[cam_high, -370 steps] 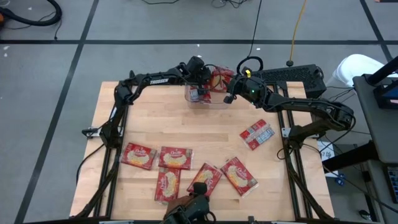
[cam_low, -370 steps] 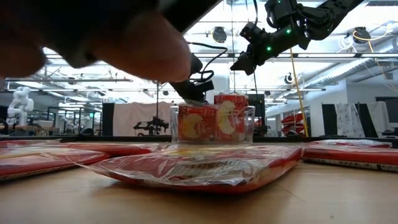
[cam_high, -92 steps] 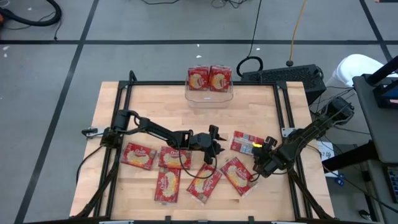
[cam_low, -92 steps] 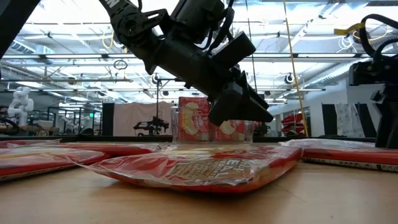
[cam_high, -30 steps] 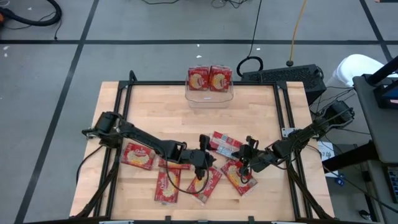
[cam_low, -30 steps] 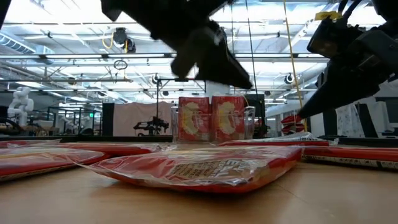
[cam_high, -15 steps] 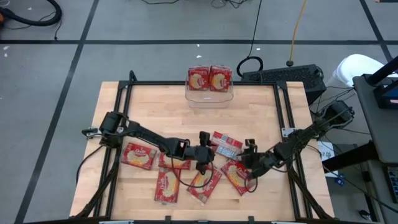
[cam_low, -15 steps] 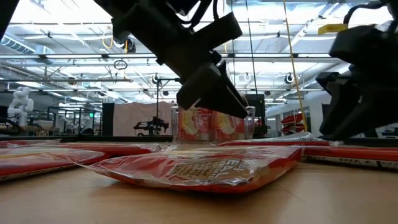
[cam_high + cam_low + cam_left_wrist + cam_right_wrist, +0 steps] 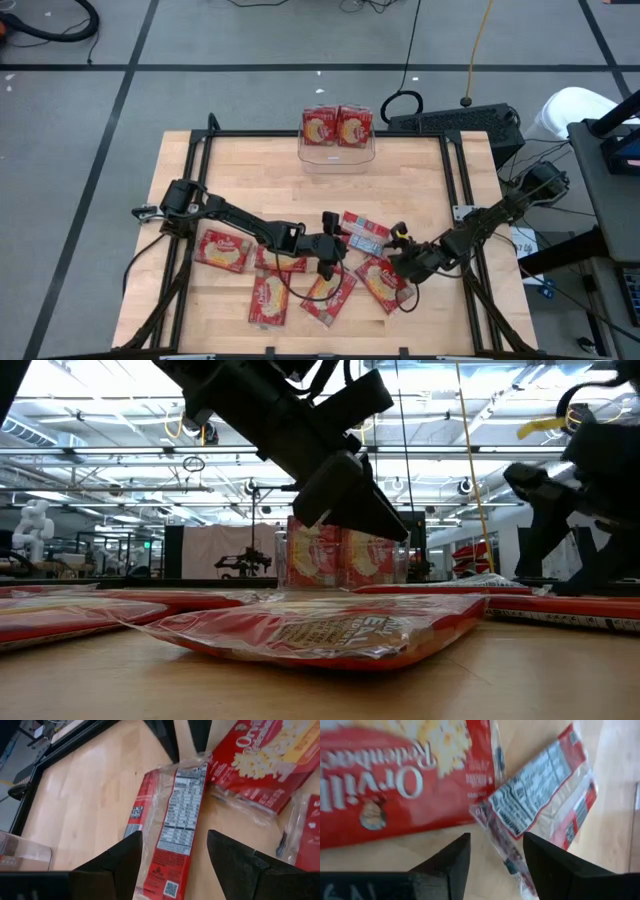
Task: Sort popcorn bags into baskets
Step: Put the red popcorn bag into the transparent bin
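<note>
A popcorn bag lies printed back up, right of the table's middle, between my two grippers. My left gripper is open, a finger on either long side of the bag's left end. My right gripper is open too, and the bag's crimped right end lies in its gap. The basket, a clear bin at the far edge, holds two bags standing upright. Several more red bags lie flat along the near side. My left gripper's fingers run along the bag's two long sides, slanting down from the table's left. I cannot tell whether they touch it. My right gripper's fingers stand beside the crimped end, and I cannot tell whether either one touches it.
A red bag lies just under my right gripper, another near my left gripper and a third farther left. A black frame runs along the table's edges. Bare wood stretches from the bags toward the basket.
My right gripper has rolled about its own axis and come down from near the basket to the back-up bag's right end. The bag has moved left toward the table's middle and turned. My left gripper has opened over the bag's other end.
</note>
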Tool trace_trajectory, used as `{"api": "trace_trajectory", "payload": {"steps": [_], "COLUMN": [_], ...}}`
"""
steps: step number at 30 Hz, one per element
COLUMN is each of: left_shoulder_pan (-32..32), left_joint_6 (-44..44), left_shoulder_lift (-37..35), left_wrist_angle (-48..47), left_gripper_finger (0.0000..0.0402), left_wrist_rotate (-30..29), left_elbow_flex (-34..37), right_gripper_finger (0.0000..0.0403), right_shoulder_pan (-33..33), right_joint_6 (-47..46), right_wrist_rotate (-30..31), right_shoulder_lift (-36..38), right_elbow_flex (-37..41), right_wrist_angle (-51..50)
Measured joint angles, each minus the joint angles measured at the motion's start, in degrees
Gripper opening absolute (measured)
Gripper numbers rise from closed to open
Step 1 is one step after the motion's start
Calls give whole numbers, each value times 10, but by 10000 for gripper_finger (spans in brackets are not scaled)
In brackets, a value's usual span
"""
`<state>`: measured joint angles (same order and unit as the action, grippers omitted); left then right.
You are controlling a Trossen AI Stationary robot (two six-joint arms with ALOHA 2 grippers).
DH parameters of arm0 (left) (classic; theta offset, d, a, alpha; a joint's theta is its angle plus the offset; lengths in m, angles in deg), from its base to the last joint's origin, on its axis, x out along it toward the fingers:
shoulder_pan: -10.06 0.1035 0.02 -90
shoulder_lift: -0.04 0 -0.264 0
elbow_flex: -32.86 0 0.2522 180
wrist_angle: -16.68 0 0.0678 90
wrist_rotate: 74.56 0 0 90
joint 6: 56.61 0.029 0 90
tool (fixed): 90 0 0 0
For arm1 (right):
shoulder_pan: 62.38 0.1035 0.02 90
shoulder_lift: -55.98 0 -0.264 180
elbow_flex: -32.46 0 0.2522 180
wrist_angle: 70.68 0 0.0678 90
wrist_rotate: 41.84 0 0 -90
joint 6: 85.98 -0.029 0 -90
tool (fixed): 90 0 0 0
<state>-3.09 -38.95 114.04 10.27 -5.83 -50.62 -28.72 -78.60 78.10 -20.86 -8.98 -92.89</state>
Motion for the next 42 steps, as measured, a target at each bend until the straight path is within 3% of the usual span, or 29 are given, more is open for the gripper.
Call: {"api": "trace_trajectory", "payload": {"steps": [10,18,25,33,42], "left_shoulder_pan": [0,0,-1,-11,-32], "left_joint_6": [2,5,4,20,42], "left_shoulder_lift": [0,0,0,0,0], "left_wrist_angle": [7,18,18,20,5], "left_gripper_finger": [230,230,230,232,316], "left_wrist_rotate": [3,4,4,-9,-125], "left_elbow_flex": [0,0,0,0,0], "right_gripper_finger": [152,12,2,1,0], "right_shoulder_pan": [-31,-44,-49,-80,-110], "right_joint_6": [74,81,86,84,56], "right_wrist_rotate": [-6,-19,41,62,63], "right_shoulder_lift": [-48,-57,-58,-58,-57], "right_elbow_flex": [60,62,63,63,63], "right_wrist_angle": [183,236,341,406,498]}}
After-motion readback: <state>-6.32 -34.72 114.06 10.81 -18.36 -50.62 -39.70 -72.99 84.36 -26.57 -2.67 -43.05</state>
